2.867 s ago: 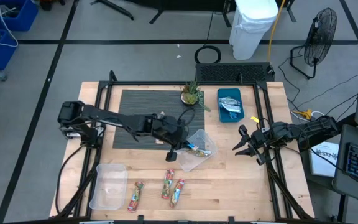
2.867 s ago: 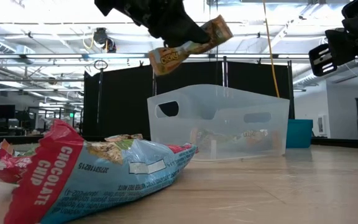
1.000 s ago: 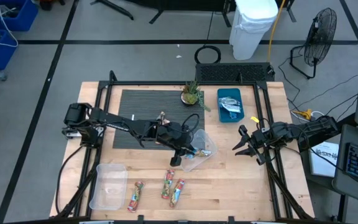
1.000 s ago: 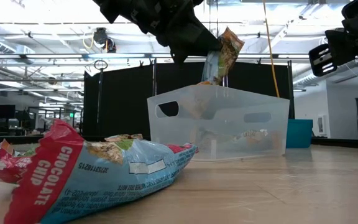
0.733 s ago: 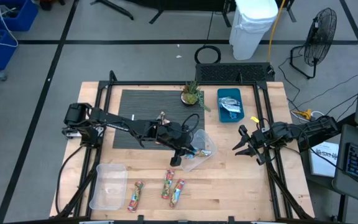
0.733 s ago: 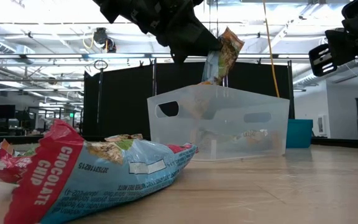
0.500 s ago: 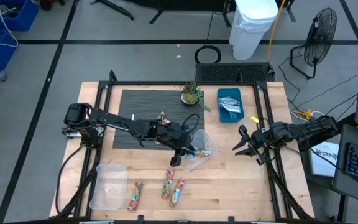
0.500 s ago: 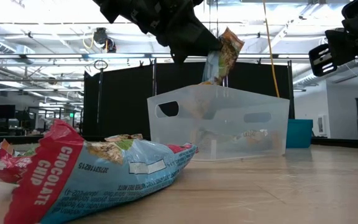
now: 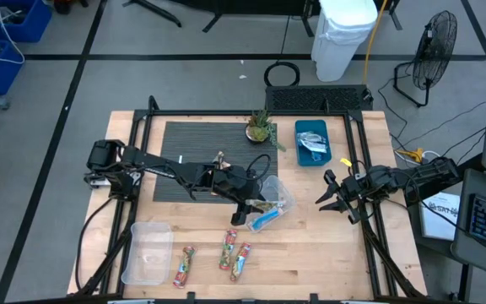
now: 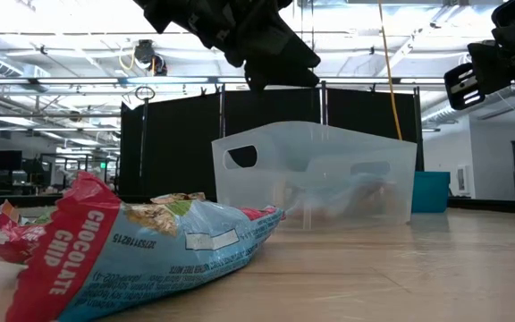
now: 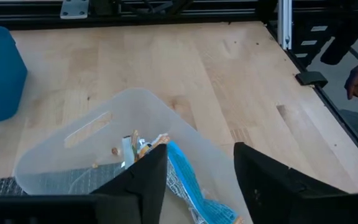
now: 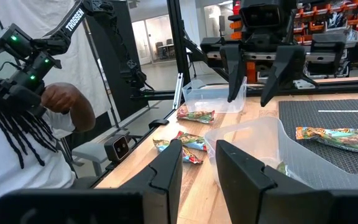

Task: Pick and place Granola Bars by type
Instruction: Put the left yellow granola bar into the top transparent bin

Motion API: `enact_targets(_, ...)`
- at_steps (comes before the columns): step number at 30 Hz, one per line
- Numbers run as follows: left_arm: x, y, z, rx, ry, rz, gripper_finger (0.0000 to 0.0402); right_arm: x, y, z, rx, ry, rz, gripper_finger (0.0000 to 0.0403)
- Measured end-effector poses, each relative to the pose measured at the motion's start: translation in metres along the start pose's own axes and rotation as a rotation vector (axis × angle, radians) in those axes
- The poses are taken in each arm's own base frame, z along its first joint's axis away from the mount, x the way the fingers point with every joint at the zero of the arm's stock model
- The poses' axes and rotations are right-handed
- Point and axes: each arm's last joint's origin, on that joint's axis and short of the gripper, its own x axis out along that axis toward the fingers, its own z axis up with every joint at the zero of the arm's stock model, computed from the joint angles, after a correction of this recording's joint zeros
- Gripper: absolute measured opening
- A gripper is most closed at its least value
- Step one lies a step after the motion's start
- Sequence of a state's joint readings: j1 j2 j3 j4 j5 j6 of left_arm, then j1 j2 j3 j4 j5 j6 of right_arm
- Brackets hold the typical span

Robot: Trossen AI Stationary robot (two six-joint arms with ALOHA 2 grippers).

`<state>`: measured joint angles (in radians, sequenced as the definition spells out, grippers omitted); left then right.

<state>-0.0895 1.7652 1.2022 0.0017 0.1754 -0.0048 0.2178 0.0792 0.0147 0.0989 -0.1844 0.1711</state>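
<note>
My left gripper (image 9: pixel 251 209) hangs open over the tilted clear bin (image 9: pixel 283 192) at the table's middle, touching nothing. A blue-wrapped granola bar (image 11: pixel 188 186) lies inside that bin on other bars, below the fingers. Three orange-red-green bars (image 9: pixel 227 251) lie flat on the wood near the front edge. One more bar (image 12: pixel 334 137) lies on the dark mat. A large blue-and-red bar (image 10: pixel 132 250) lies close to the low camera. My right gripper (image 9: pixel 329 196) waits open at the table's right side, above the wood.
An empty clear bin (image 9: pixel 146 252) stands at the front left. A blue bin (image 9: pixel 312 141) with silvery bars and a small potted plant (image 9: pixel 260 127) stand at the far edge. A person's hand (image 12: pixel 73 106) shows beyond the table's near side.
My left gripper has opened without moving. The bar that hung upright from its fingers above the clear bin's rim has fallen into the bin and now lies flat inside.
</note>
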Motion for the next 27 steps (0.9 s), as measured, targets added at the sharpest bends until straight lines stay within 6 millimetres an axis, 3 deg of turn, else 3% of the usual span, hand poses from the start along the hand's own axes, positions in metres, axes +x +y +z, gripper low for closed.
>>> enact_targets(8,-0.001,0.003,-0.004,0.033,0.047,0.109,0.0185,0.0,0.0,0.0,0.0,0.0,0.0,0.0089)
enact_targets(19,-0.045,0.014,-0.019,-0.038,0.345,0.603,0.0175,0.0,0.0,0.0,0.0,-0.001,0.0,0.0089)
enact_targets(27,-0.064,0.053,-0.037,-0.276,0.44,0.809,0.0175,0.0,0.0,0.0,0.0,-0.001,0.0,0.0089)
